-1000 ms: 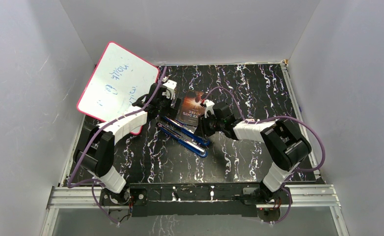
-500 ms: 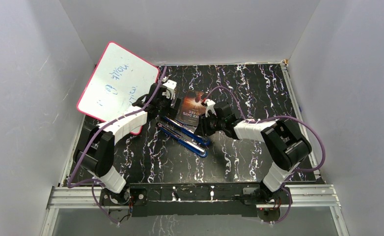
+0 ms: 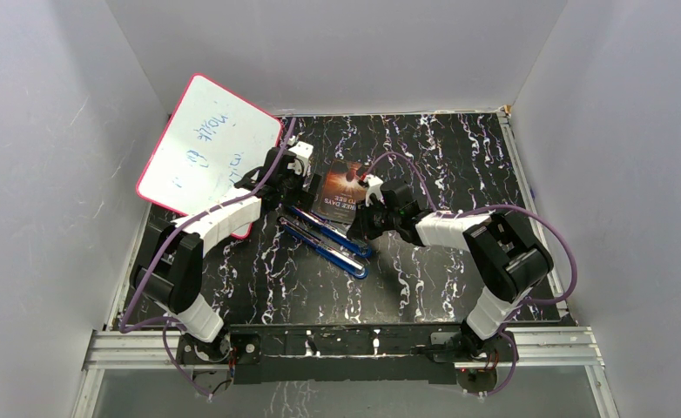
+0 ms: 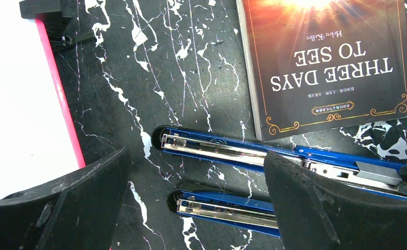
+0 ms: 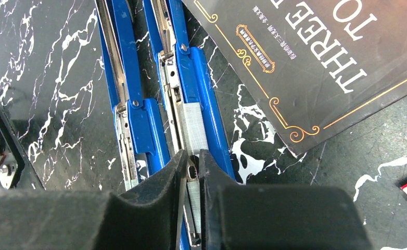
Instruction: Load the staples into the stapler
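My right fingers pinch nearly shut on the staples, the strip running ahead of them in the stapler channel, likely to seat it, while my left fingers hover above the staplers' other ends, spread wide, empty.

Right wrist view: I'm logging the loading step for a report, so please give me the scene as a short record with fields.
staple strip: silvery, lying in the open channel of the blue stapler nearest the book
right gripper: jaws nearly together on the strip's near end
second blue stapler: open, parallel, on the side away from the book
book: Three Days to See, flat beside the staplers
left gripper: open, over both staplers
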You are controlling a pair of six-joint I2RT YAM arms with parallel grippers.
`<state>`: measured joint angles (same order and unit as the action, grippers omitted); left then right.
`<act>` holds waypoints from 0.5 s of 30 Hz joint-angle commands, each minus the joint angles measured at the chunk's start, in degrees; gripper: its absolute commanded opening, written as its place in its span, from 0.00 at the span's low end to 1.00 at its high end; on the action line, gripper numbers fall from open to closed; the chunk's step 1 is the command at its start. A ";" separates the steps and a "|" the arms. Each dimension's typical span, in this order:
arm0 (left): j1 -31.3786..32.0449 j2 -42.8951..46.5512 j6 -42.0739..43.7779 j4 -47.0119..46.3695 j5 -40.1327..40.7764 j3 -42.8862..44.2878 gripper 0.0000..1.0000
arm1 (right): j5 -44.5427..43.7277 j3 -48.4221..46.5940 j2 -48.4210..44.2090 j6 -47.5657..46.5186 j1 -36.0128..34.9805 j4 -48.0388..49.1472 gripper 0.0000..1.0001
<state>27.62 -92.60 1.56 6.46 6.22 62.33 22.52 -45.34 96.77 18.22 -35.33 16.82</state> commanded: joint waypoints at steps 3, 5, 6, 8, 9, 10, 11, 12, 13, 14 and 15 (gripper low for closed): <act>0.33 1.06 0.69 0.14 0.63 -0.10 0.98 | 0.63 -1.59 -1.26 0.20 0.28 2.15 0.19; 0.38 1.08 0.69 0.13 0.55 -0.10 0.98 | 0.40 -1.51 -1.69 0.06 0.32 2.21 0.17; 0.41 1.09 0.72 0.13 0.49 -0.12 0.98 | 0.29 -1.50 -1.87 0.00 0.27 2.18 0.16; 0.42 1.10 0.80 0.13 0.62 -0.11 0.98 | 0.08 -1.42 -2.32 -0.32 0.34 2.23 0.15; 0.40 1.06 0.79 0.13 0.58 -0.06 0.98 | 0.00 -1.35 -2.69 -0.45 0.27 2.21 0.14; 0.42 1.10 0.80 0.13 0.59 -0.09 0.98 | -0.15 -1.26 -3.11 -0.67 0.31 2.30 0.15; 0.41 1.10 0.78 0.13 0.63 -0.10 0.98 | -0.31 -1.18 -3.48 -0.89 0.31 2.29 0.15; 0.38 1.08 0.81 0.18 0.61 -0.10 0.98 | -0.48 -1.09 -3.90 -1.13 0.27 2.46 0.14; 0.37 1.08 0.79 0.14 0.63 -0.11 0.98 | -0.65 -0.95 -4.36 -1.27 0.29 2.54 0.14; 0.37 1.10 0.81 0.13 0.67 -0.10 0.98 | -0.83 -0.83 -4.73 -1.41 0.35 2.70 0.14; 0.40 1.06 0.81 0.13 0.67 -0.05 0.98 | -1.06 -0.73 -5.09 -1.63 0.35 2.75 0.14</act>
<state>27.62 -92.60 1.76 6.46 6.28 62.30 22.17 -45.34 95.55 17.78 -35.27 16.82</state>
